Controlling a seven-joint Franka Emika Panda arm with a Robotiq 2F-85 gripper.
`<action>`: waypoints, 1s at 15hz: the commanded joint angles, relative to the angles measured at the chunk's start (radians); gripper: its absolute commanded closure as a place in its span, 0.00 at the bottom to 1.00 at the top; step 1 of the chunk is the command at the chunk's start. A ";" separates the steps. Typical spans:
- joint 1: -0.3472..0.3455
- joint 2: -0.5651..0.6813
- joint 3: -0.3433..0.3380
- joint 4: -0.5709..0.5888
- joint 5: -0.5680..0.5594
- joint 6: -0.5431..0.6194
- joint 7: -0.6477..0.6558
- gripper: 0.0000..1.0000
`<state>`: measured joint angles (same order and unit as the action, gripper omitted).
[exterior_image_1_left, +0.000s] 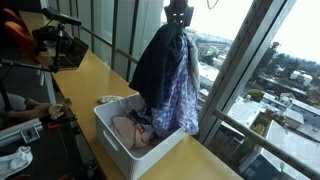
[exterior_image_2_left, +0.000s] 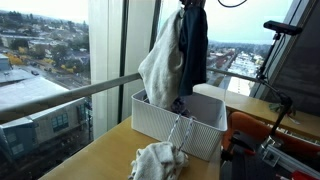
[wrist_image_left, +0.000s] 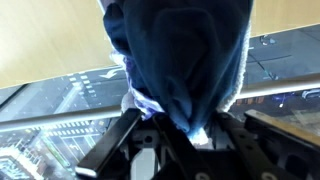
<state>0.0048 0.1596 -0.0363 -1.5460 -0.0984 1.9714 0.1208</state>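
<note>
High over the wooden table (exterior_image_1_left: 95, 75) by the window, clamped in the gripper (exterior_image_1_left: 178, 24): a bundle of clothes (exterior_image_1_left: 165, 80), jaws pinched together on the top of the fabric. Hanging straight down, lower end at the opening of the white basket (exterior_image_2_left: 175, 125). Dark blue garment (exterior_image_2_left: 196, 45) beside a pale towel (exterior_image_2_left: 160, 60) and a patterned cloth (exterior_image_1_left: 184, 100). Pink clothing (exterior_image_1_left: 128, 128) inside the basket. Just in front of it, on the table, a crumpled white rag (exterior_image_2_left: 158, 160).
</note>
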 joint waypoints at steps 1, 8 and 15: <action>0.021 -0.112 0.016 -0.252 -0.031 0.133 0.040 0.95; 0.003 -0.199 0.010 -0.517 -0.031 0.268 0.055 0.95; -0.055 -0.215 -0.016 -0.608 -0.021 0.343 0.033 0.95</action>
<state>-0.0337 -0.0400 -0.0422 -2.1131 -0.1013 2.2658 0.1585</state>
